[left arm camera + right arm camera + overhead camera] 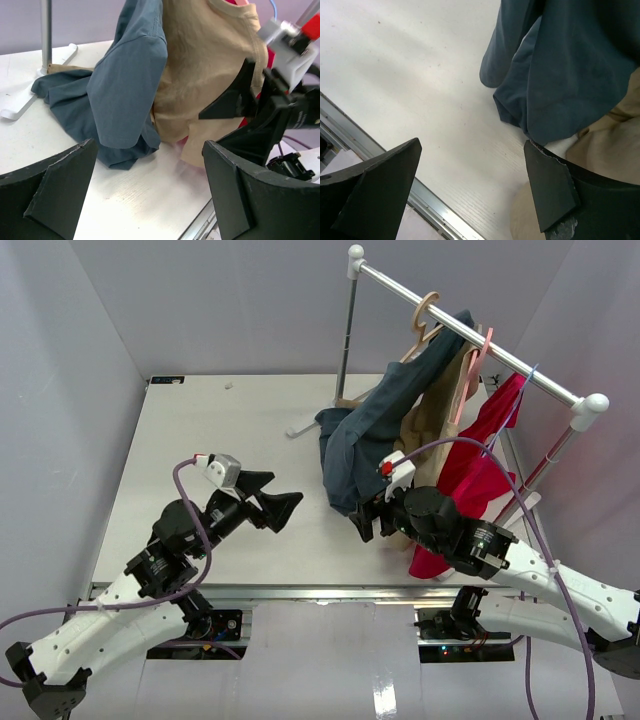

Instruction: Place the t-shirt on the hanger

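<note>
My left hand hovers over the counter with its two fingers spread wide and nothing between them; in the left wrist view that hand frames bare counter surface in front of the clothes. My right hand is spread just as wide and empty, well above the counter and just beside the bottom fold of the t-shirt. In its own view, the right hand has the dark blue cloth above and slightly right of the gap, apart from both fingers. The t-shirt hangs from the pale hanger, whose hook is over the metal rail. From there the cloth runs down and to the left, and its lower part lies bunched on the counter near the rack's foot. I cannot tell how the shirt sits on the hanger's frame. From the left wrist the t-shirt drapes in front of a tan garment, and my right hand shows black at the right. Farther along the rail, past the tan garment, hang a pink hanger and a red garment.
</note>
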`<state>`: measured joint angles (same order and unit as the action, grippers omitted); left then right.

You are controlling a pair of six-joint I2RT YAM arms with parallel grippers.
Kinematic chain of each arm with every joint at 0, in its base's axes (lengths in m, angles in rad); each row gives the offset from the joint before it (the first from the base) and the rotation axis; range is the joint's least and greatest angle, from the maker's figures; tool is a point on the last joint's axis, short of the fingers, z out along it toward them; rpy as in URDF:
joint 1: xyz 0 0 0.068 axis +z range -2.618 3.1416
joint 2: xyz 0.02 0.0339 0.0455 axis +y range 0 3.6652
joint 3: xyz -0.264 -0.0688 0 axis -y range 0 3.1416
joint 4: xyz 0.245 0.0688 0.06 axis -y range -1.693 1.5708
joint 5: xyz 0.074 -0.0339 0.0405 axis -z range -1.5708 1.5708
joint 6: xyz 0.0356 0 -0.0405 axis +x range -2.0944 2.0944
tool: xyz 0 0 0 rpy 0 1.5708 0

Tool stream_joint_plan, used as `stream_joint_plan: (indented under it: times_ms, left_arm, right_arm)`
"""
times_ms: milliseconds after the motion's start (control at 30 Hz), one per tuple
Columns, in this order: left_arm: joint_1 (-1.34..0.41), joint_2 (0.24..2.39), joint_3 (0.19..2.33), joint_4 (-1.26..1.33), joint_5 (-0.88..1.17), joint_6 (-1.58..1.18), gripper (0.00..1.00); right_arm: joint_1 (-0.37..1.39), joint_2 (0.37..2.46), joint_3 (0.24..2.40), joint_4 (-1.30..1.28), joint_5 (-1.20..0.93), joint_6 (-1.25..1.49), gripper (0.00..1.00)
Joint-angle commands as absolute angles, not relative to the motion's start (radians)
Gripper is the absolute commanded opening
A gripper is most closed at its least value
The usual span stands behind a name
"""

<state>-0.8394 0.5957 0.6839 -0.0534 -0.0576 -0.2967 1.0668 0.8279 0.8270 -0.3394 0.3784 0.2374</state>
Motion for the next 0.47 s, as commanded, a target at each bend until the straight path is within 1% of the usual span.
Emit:
stream_joint_plan:
  times_ms: [0, 133, 433]
  left_arm:
    - [-0.842, 0.523, 0.610, -0.113, -0.103, -0.338, 0.98]
    - [-0.842, 0.492, 0.589, -0.115, -0.102, -0.345, 0.98]
    - [-0.845, 0.499, 0.598, -0.112, -0.091, -0.341, 0.98]
  right_arm:
    - [1.089, 0.769, 0.764, -0.173, 0.420, 0.265, 0.90]
    - [1.091, 0.742, 0.729, -0.148, 0.426, 0.258, 0.90]
    - [1.091, 0.699, 0.711, -0.161, 0.455, 0.253, 0.90]
